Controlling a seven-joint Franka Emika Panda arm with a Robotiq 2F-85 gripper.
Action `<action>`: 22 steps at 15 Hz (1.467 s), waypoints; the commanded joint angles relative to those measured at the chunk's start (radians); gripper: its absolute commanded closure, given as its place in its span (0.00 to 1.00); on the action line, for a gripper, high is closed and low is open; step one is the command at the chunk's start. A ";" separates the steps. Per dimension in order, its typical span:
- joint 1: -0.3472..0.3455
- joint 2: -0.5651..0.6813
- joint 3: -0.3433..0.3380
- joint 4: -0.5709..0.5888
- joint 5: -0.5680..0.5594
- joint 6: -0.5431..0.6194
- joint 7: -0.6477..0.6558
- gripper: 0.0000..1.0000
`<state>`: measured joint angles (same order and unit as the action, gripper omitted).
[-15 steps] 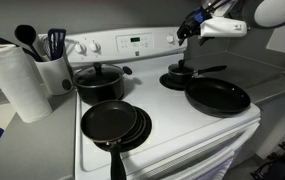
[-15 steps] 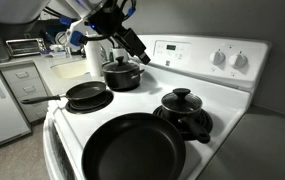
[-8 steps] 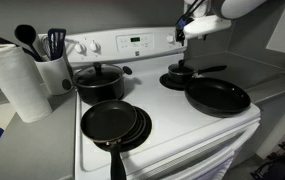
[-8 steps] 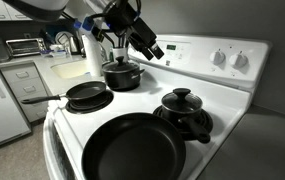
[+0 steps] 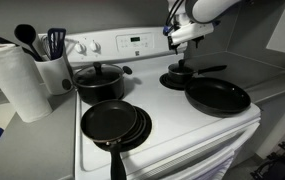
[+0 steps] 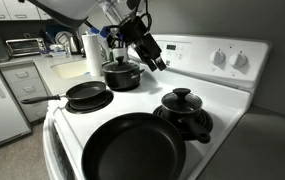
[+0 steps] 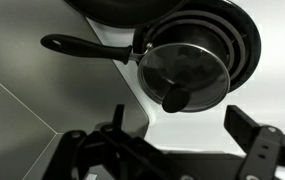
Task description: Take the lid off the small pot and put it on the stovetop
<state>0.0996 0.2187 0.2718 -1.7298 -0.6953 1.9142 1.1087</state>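
Note:
The small pot [image 5: 181, 81] is a black saucepan on the back burner of the white stovetop [image 5: 162, 106], its long handle [image 5: 211, 70] pointing sideways. The lid [image 5: 180, 72] sits on it, clear glass with a black knob. In the wrist view the lid [image 7: 196, 66] and knob [image 7: 175, 97] lie just ahead of my gripper [image 7: 182, 138], and the pot handle [image 7: 82, 47] runs left. My gripper [image 5: 171, 37] hangs open and empty above the pot, near the back panel. It shows in both exterior views [image 6: 154, 58], as does the small pot [image 6: 185, 112].
A bigger lidded black pot [image 5: 99, 80] is on the other back burner. A large frying pan [image 5: 218, 97] sits in front of the small pot. A small frying pan is on the other front burner. A paper towel roll [image 5: 14, 78] and utensil holder [image 5: 52, 68] stand on the counter.
My gripper has moved across the back panel to a spot above the small pot and tilted downward. The pot, lid and pans have not moved.

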 commanded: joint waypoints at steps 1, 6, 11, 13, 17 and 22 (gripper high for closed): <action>0.058 0.001 -0.061 -0.007 0.053 -0.006 0.000 0.00; 0.068 0.134 -0.143 0.137 0.261 -0.168 -0.025 0.00; 0.021 0.226 -0.200 0.265 0.487 -0.174 -0.193 0.00; 0.012 0.235 -0.218 0.290 0.555 -0.147 -0.232 0.00; 0.031 0.203 -0.263 0.256 0.563 -0.022 -0.166 0.00; 0.051 0.203 -0.304 0.191 0.494 0.106 -0.098 0.00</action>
<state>0.1333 0.4357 -0.0009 -1.4799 -0.1727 1.9667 0.9803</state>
